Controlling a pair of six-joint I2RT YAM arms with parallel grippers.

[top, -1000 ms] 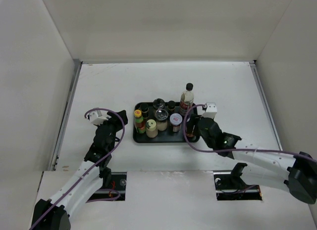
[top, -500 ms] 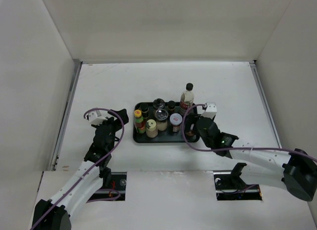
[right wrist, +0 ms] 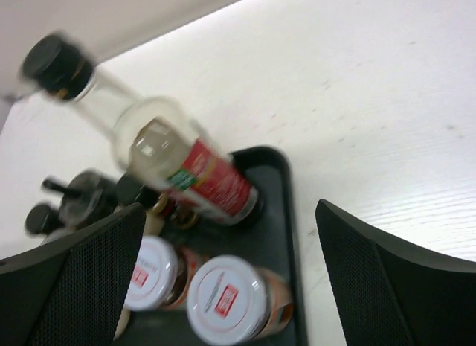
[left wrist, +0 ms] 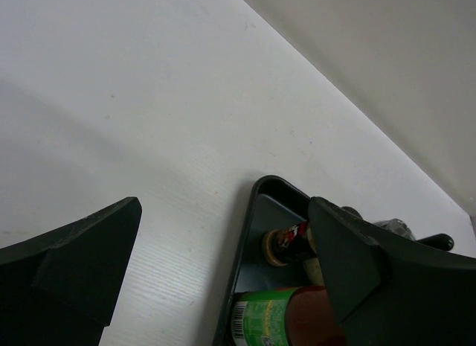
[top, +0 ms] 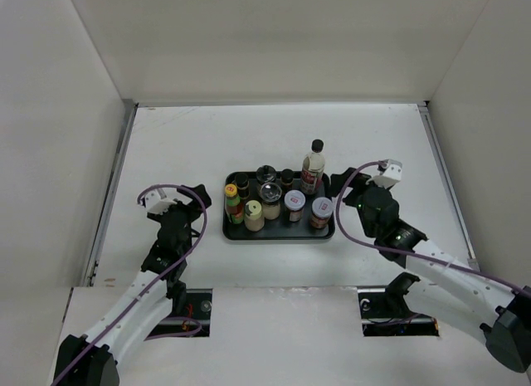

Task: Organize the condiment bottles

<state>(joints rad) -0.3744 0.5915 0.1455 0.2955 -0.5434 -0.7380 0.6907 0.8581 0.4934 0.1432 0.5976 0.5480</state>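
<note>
Standing together: the condiment bottles (top: 271, 205) are all upright inside a flat black tray (top: 278, 236) near the middle of the white tabletop (top: 207, 137).
Tall clear bottle (top: 314, 168): it has a black cap and a red label. It stands in the tray's 1 o'clock corner and rises above everything around it.
Sauce bottle (top: 233, 203): slim, with a yellow cap and a red and green body, it stands against the tray's 9 o'clock edge.
Cream-lidded jar (top: 254, 214): it sits just beside the sauce bottle, at that bottle's 4 o'clock.
White-lidded jars (top: 294, 205): there are two, side by side along the near edge. One is at about 5 o'clock on the tray and the other is in the 4 o'clock corner.
Black-lidded jars (top: 266, 173): several are clustered from 11 to 12 o'clock along the far edge, with a larger one at the tray's centre.
Left pincer (left wrist: 223, 208): its fingers are spread wide and hold nothing. It hangs over bare tabletop off the tray's 9 o'clock side. Its wrist camera shows the tray's corner and the sauce bottle's green label ahead of the fingers.
Right pincer (right wrist: 229, 210): its fingers are also spread wide and empty. It sits off the tray's 3 o'clock side, apart from the jars. Its wrist camera looks onto the tall clear bottle and the two white lids.
</note>
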